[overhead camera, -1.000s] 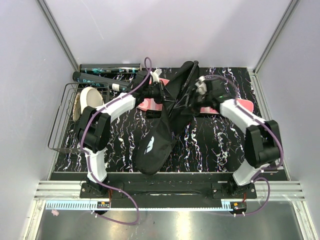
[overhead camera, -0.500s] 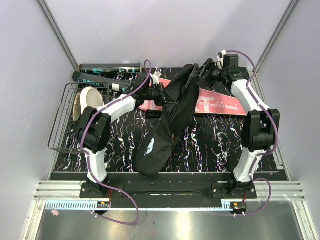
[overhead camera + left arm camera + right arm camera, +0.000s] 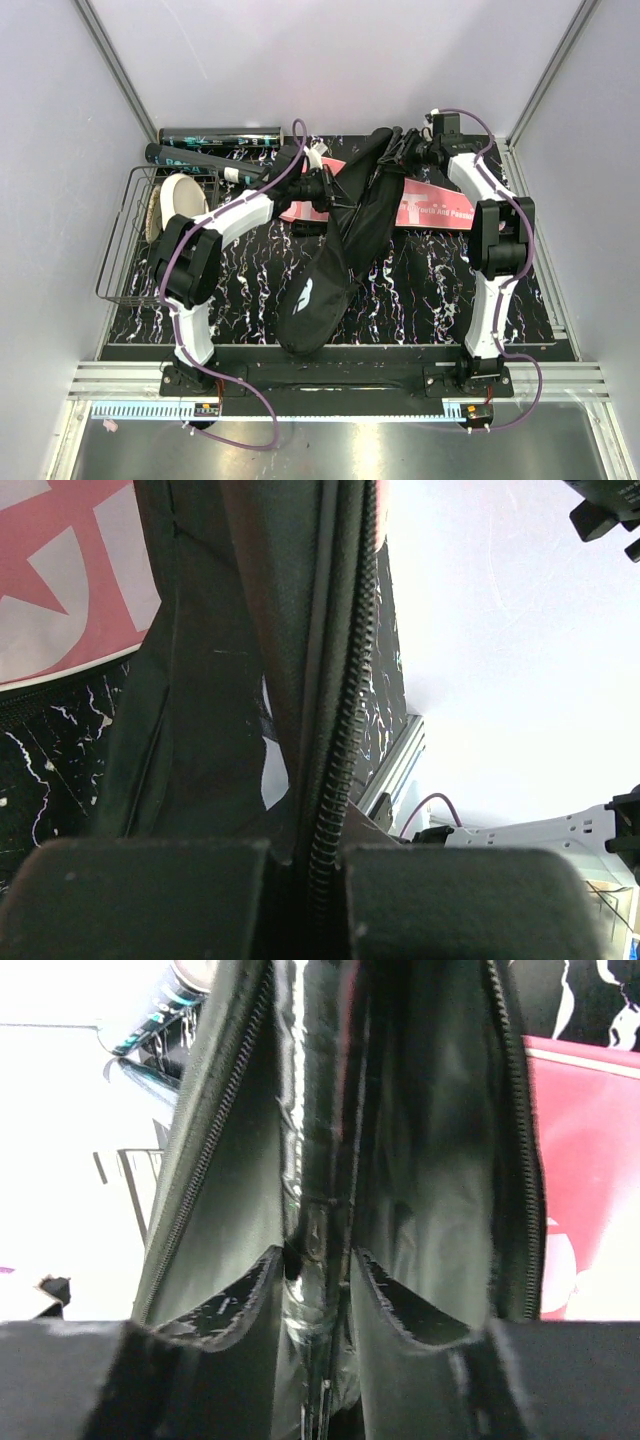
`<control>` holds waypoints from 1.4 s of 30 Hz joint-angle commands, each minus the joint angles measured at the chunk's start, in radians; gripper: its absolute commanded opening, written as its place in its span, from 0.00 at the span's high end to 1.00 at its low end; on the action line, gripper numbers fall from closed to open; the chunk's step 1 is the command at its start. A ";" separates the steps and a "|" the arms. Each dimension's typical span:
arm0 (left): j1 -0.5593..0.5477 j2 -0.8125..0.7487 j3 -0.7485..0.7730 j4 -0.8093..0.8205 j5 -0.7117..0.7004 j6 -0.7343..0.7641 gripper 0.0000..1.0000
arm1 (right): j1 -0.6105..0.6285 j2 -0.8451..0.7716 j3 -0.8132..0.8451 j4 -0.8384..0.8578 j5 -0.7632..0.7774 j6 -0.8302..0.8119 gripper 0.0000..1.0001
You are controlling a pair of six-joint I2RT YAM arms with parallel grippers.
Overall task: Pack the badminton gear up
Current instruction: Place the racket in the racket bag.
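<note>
The black bag (image 3: 330, 260) lies diagonally across the table, its open end raised toward the back. My left gripper (image 3: 325, 188) is shut on one zipper edge of it (image 3: 340, 730), and the left gripper (image 3: 305, 880) pinches the zipper tape between its pads. My right gripper (image 3: 408, 150) is at the bag's far end near the back right corner. In the right wrist view the right gripper (image 3: 318, 1300) is closing on a shiny racket handle in the bag (image 3: 430, 1160). The pink racket case (image 3: 435, 205) lies flat under and right of the bag. Dark tubes (image 3: 220, 135) lie along the back wall.
A black wire basket (image 3: 125, 250) stands at the left edge, with a cream round disc (image 3: 175, 200) inside it. The back wall and the right corner post are close to my right gripper. Part of the pink case (image 3: 70, 580) shows in the left wrist view too.
My right arm swung from the middle of the bag to the back right corner and is closing its jaws on the racket handle at the bag's far end. More of the pink case shows. The left arm held still.
</note>
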 commanded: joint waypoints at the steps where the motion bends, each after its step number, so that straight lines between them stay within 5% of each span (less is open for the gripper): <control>1: -0.015 -0.041 0.076 0.064 0.038 -0.001 1.00 | 0.013 0.018 0.063 0.036 0.018 -0.014 0.70; 3: -0.017 -0.022 0.101 0.018 0.026 0.026 1.00 | 0.022 0.005 0.032 0.034 0.006 0.006 0.99; 4: -0.017 -0.015 0.136 0.011 0.012 0.037 1.00 | 0.042 -0.011 0.005 0.037 -0.010 0.024 1.00; 11: -0.021 0.070 0.245 -0.103 0.036 0.091 1.00 | 0.141 -0.182 -0.377 0.270 0.041 0.209 1.00; 31: -0.047 0.061 0.245 -0.129 0.116 0.160 1.00 | 0.243 -0.259 -0.504 0.223 0.015 0.175 1.00; 32: -0.047 0.050 0.241 -0.134 0.119 0.169 1.00 | 0.231 -0.251 -0.464 0.194 0.015 0.148 0.98; 36: -0.027 0.009 0.164 -0.149 0.115 0.193 1.00 | 0.192 -0.271 -0.344 -0.043 0.087 -0.053 0.57; 37: -0.023 0.001 0.109 -0.113 0.122 0.187 1.00 | 0.184 -0.292 -0.335 -0.092 0.099 -0.072 0.40; 40: -0.009 -0.013 0.012 -0.034 0.148 0.144 1.00 | 0.158 -0.386 -0.324 -0.183 0.151 -0.135 0.22; 42: -0.007 -0.016 -0.013 -0.016 0.154 0.126 1.00 | 0.145 -0.426 -0.321 -0.247 0.217 -0.167 0.20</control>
